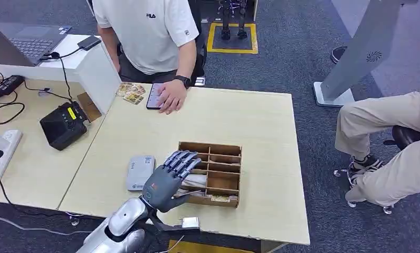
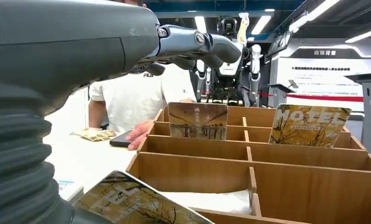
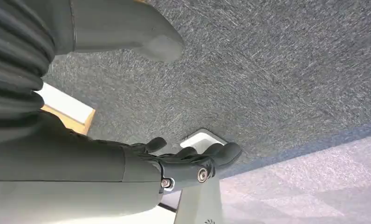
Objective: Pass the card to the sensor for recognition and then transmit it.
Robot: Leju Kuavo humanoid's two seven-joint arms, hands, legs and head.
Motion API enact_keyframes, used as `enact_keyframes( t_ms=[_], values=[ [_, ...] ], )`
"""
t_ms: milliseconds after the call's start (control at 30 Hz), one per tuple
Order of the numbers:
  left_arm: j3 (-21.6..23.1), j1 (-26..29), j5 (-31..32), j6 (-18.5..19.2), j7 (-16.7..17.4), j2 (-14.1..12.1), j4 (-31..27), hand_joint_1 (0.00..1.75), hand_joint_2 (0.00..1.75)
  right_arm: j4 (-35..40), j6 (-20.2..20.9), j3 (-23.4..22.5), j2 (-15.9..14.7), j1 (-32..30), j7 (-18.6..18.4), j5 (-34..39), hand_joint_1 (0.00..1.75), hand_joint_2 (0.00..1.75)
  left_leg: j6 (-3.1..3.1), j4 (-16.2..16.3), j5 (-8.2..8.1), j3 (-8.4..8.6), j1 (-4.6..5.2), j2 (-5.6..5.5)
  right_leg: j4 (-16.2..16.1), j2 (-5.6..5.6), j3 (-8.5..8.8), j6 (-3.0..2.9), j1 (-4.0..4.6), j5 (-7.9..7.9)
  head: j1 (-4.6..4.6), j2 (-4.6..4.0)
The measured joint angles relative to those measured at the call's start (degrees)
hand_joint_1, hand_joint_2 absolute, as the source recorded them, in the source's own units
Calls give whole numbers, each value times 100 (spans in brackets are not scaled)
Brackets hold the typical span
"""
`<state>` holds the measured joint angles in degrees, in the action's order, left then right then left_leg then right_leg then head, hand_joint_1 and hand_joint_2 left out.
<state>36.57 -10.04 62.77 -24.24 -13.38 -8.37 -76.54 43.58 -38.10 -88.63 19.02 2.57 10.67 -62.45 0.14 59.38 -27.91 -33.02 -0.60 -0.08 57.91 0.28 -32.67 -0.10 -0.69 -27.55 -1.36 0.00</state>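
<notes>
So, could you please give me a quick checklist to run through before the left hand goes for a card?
1. Left hand over the box: ok.
2. Left hand holds nothing, fingers apart: ok.
3. Cards upright in the box, such as the MOTEL card: ok.
4. Which card the fingers line up with: cannot tell.
5. Sensor unobstructed beside the box: ok.
6. Person's hand far from the box, on a phone: ok.
</notes>
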Motion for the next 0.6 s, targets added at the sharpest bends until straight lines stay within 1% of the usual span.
enact_keyframes(
  t_ms=[167,200,233,267,300,333,400,600],
  values=[
    [0,1,-2,0,0,-13,-2,0,175,0,0,0,0,0,0,0,0,175,0,0,0,0,0,0,0,0,0,0,0,0,0,0],
    [0,1,0,0,0,-13,-2,72,175,0,0,0,0,0,0,0,0,175,0,0,0,0,0,0,0,0,0,0,0,0,0,0],
    [0,1,-2,0,0,-13,-2,171,175,0,0,0,0,0,0,0,0,175,0,0,0,0,0,0,0,0,0,0,0,0,0,0],
    [0,1,0,0,0,-15,-2,175,175,0,0,0,0,0,0,0,0,175,0,0,0,0,0,0,0,0,0,0,0,0,0,0],
    [0,1,0,6,0,-15,-2,175,175,0,0,0,0,0,0,0,0,175,0,0,0,0,0,0,0,0,0,0,0,0,0,0],
    [0,-2,61,105,18,-15,-2,175,175,0,0,0,0,0,9,-4,0,175,0,0,0,0,0,0,0,0,-1,0,0,0,0,0],
    [0,-33,276,543,114,-33,9,175,175,0,0,0,0,0,55,-9,0,175,0,0,0,1,0,0,0,0,0,0,0,0,-2,0],
    [0,-273,339,763,70,-44,116,175,175,0,0,0,0,1,111,0,0,175,0,-1,-1,9,1,-1,0,-4,13,1,0,-1,0,0]
  ],
)
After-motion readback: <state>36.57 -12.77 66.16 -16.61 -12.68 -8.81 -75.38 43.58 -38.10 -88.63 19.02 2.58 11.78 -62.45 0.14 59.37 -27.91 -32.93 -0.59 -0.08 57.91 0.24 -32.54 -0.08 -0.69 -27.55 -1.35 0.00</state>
